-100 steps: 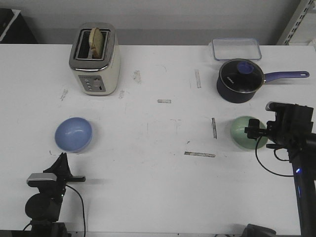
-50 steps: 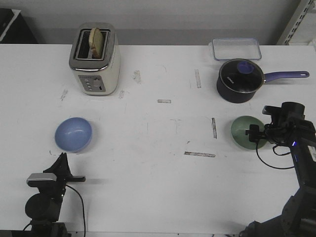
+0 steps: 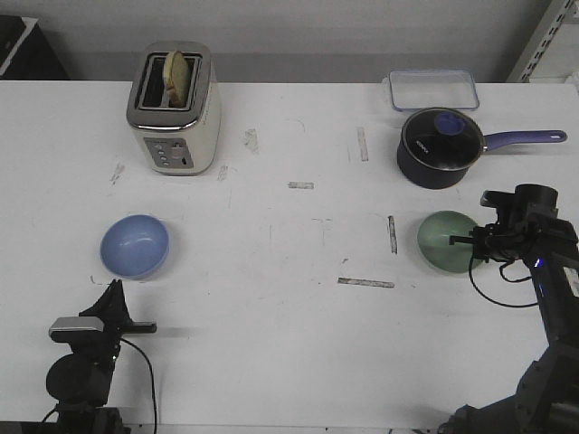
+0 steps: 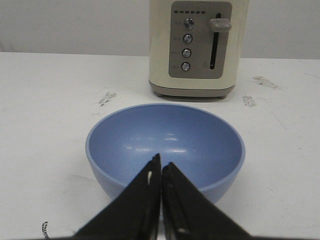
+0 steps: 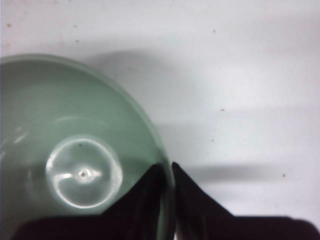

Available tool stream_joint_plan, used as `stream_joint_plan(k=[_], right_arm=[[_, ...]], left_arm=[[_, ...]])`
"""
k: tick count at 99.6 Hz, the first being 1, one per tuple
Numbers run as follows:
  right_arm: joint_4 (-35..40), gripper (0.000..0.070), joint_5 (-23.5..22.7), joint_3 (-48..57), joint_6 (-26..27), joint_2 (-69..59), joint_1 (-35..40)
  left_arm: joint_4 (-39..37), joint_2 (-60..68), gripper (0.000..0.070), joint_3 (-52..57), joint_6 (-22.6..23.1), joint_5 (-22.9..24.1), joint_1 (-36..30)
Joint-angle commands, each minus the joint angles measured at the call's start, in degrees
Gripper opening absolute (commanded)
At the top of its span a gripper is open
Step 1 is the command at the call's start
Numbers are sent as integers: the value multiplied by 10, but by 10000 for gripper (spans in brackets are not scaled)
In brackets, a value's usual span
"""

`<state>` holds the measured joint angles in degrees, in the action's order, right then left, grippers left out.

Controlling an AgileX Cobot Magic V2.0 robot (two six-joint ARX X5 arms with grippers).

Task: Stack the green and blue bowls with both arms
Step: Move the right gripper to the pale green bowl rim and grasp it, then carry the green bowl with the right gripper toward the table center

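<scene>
Matte mint-green bowl (image 3: 445,240) sits on the right side of the white worktop (image 3: 289,298), round, smooth, slightly glossy at the inside base. Right hand (image 3: 472,240) has its two thin black fingers (image 5: 150,192) pinched on the bowl's rim, one inside the wall, one outside; narrow gap, rim between them. Bowl looks tipped a little toward the left in the front view.

Periwinkle-blue bowl (image 3: 134,245) sits upright on the left side of the worktop, same round smooth shape, well apart from the green one. Left hand (image 4: 161,172) hangs low just beside its near rim, wedge-shaped black fingers pressed together, gripping nothing.

Worktop surface is white and scuffed, with grey tape strips (image 3: 366,283) and smudges.

Cream toaster (image 3: 174,108) with a chrome top band stands behind the blue bowl, bread slice in the slot. Dark navy pot (image 3: 439,148) with glass lid and long blue handle stands behind the green bowl, near but apart. Clear rectangular plastic container (image 3: 433,89) lies behind the pot.
</scene>
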<state>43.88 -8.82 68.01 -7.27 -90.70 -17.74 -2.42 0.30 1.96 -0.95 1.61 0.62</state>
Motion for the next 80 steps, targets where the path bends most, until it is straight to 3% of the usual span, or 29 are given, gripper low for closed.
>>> stream_joint_plan(k=[1,26,51,80], right_arm=[[-5,0,2,21,-2,8,-1],[30,0,-50,83,17,59,67],[35,0,-90,96,24,81,243],[29,0,-90,96,23,26,423]], left_arm=[[-7,-1,1,-12,-2,1,1],[-7,-1,1,-12,-2,1,1],[-6,-1,1,-12,-2,1,1],[-6,-1,1,-12,-1,1,1]])
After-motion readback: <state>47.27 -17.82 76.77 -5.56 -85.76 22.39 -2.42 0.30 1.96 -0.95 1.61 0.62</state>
